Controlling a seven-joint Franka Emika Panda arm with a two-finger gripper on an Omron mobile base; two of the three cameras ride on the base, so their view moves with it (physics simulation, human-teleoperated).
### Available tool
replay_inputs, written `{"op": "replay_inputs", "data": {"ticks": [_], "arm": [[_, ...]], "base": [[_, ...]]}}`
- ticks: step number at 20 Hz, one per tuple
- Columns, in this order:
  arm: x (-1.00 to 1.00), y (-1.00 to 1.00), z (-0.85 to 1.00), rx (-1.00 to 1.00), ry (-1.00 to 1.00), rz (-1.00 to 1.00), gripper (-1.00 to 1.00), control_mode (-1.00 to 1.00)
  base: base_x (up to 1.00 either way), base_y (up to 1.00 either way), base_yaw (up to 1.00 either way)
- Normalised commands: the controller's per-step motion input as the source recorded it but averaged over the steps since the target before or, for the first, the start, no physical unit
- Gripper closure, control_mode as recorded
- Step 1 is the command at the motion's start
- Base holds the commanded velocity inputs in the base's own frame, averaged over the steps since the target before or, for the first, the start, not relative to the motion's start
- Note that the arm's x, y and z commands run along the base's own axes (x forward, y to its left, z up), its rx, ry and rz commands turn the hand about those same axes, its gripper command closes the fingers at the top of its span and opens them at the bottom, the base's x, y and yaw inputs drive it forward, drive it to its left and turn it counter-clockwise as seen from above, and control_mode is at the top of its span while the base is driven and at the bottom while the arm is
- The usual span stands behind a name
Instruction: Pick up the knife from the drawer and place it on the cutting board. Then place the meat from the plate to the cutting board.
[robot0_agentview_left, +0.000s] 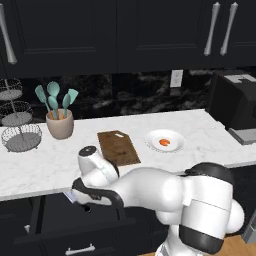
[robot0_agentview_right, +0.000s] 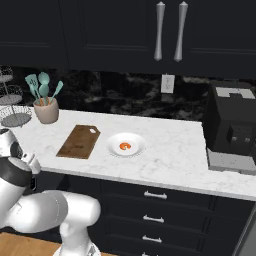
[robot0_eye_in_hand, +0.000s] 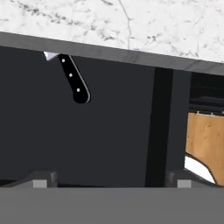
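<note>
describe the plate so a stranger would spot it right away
On the white marble counter, look just right of the brown cutting board. The plate is round, white and shallow, the sole dish there, carrying a small orange-red piece of meat.

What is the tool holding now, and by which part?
Nothing. The tool is open and empty above the open drawer; the knife lies inside it, its black handle free, apart from the fingertips.

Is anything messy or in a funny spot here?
Nothing is spilled or broken. The knife lies slanted in the open drawer, its blade tucked under the counter edge. The meat sits on the plate beside the bare cutting board.
</note>
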Motion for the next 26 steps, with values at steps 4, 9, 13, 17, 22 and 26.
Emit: {"op": "replay_inputs", "data": {"ticks": [4, 9, 13, 17, 22, 26], "arm": [[0.00, 0.28, -0.63, 0.00, 0.05, 0.00, -1.00, -1.00], [0.00, 0.23, -0.46, 0.00, 0.02, 0.00, -1.00, -1.00], [0.00, 0.51, -0.31, 0.00, 0.00, 0.00, -1.00, -1.00], [0.00, 0.60, -0.32, 0.00, 0.00, 0.00, -1.00, -1.00], [0.13, 0.34, -0.26, 0.00, 0.01, 0.00, -1.00, -1.00], [0.02, 0.13, -0.08, 0.02, 0.14, 0.00, -1.00, -1.00]], "base": [[0.00, 0.00, 0.00], [0.00, 0.00, 0.00], [0.00, 0.00, 0.00], [0.00, 0.00, 0.00], [0.00, 0.00, 0.00], [0.00, 0.00, 0.00]]}}
